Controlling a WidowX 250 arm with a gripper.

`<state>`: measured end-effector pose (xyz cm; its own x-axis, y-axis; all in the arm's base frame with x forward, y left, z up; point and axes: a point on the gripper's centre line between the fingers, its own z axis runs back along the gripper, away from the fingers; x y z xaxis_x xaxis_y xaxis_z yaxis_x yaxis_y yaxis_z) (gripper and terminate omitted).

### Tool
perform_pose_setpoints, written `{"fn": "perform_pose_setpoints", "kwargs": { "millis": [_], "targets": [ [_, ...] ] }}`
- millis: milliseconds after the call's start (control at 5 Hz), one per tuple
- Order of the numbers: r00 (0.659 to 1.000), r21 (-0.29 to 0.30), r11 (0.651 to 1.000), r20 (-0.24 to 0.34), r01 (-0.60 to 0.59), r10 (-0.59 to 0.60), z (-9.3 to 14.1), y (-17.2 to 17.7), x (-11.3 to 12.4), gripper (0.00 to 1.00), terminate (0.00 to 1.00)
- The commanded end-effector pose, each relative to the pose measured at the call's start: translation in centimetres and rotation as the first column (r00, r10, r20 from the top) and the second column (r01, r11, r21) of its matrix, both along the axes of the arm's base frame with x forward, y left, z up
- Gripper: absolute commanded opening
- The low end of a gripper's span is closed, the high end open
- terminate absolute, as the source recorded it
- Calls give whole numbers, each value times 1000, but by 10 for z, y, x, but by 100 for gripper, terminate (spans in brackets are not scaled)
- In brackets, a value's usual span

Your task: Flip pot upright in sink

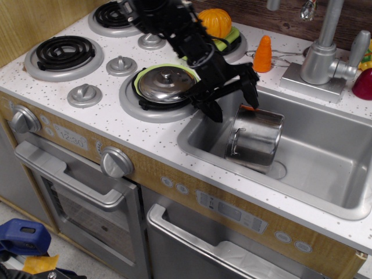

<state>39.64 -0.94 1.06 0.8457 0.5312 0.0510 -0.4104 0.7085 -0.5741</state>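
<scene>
steel and shiny, the pot (254, 139) you are meant to flip lies tilted on its side in the left half of the grey sink (343, 157), over the round drain, its closed base facing up and to the right and its rim down toward the sink's left front. so the job is not done: the pot is in the right basin but not standing upright, and the whole turning step is left, as far as this view shows. your black gripper (233, 95) hangs over the sink's back left corner, just beside the pot's raised end, with its two fingers spread apart and nothing between them; whether one finger brushes the pot you cannot tell from this angle. the arm reaches in from the upper left, crossing the stove. on the near burner beside the sink sits a domed steel lid (167, 83) on a green plate. behind are an orange pumpkin (214, 22), a small carrot (264, 54) and the tap (321, 49).
</scene>
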Motion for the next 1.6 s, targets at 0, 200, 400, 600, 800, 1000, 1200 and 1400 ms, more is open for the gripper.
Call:
{"fn": "perform_pose_setpoints", "kwargs": {
  "millis": [0,200,400,600,800,1000,1200,1400],
  "targets": [
    [993,-80,993,72,-89,95,18,-15,9,100,0],
    [984,-95,983,72,-156,163,20,-30,14,100,0],
    [978,-104,979,93,-178,187,14,-35,11,100,0],
    [977,-91,978,93,-185,194,13,-36,10,0,0],
    [980,29,982,82,-186,183,16,-45,20,0,0],
    [986,255,953,64,-167,155,14,-63,32,0,0],
    [995,432,897,71,-93,69,12,-71,35,0,0],
    [997,504,861,66,-70,42,12,-76,38,0,0]
  ]
}}
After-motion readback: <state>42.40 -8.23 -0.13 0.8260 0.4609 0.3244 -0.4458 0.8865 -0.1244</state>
